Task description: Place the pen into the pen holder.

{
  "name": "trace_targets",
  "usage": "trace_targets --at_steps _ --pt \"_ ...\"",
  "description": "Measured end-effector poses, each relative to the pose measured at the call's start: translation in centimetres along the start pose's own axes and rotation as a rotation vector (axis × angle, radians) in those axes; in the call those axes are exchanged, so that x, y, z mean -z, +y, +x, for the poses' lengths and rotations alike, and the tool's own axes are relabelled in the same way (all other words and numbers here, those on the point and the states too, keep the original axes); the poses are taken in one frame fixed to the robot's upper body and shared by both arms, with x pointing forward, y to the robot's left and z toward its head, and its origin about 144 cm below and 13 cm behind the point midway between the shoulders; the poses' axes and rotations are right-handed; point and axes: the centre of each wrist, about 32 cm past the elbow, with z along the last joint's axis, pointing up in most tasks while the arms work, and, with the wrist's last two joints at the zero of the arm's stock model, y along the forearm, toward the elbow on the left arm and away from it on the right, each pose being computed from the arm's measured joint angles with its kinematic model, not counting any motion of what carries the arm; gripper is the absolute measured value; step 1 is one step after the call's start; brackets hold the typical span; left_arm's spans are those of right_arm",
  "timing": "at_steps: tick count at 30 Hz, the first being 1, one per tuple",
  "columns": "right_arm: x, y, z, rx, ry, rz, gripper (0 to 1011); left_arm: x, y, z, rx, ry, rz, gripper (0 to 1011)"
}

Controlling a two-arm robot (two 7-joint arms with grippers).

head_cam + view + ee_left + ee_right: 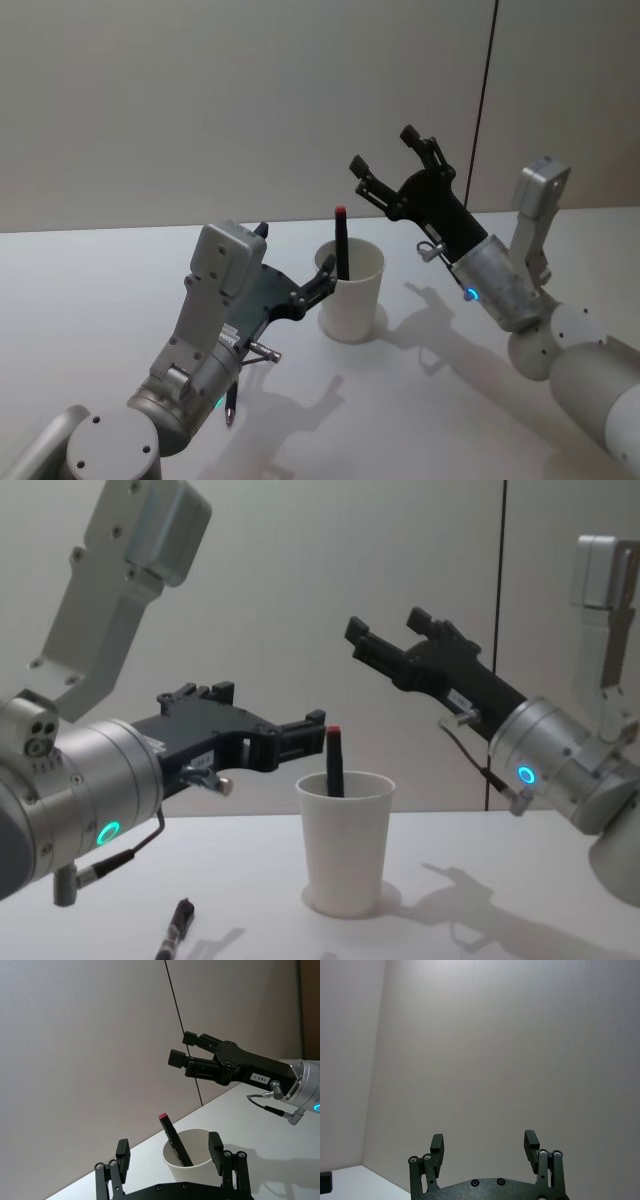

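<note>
A black pen [341,245] with a red cap stands tilted inside the pen holder [350,300], a white paper cup at the table's middle; the same pen [172,1137] [333,760] rises above the rim of the pen holder [192,1172] [345,850]. My left gripper [292,255] [268,710] [169,1152] is open just left of the cup at rim height, holding nothing. My right gripper [385,150] [385,625] [181,1047] [484,1140] is open and empty, raised above and to the right of the cup.
A second dark pen [230,402] [175,930] lies on the white table [90,300] under my left arm. A plain grey wall stands behind, with a dark vertical seam [485,100].
</note>
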Motion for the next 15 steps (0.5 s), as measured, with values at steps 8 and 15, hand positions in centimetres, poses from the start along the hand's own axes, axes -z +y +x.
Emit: trace_targets --at_steps 8,15 --pt "-0.4 -0.5 1.0 0.034 -0.011 -0.038 1001 0.0 0.0 0.0 0.000 0.000 0.000 1000" --pt "-1.8 -1.3 1.6 0.056 -0.004 -0.069 1001 0.0 0.0 0.0 0.000 0.000 0.000 1000"
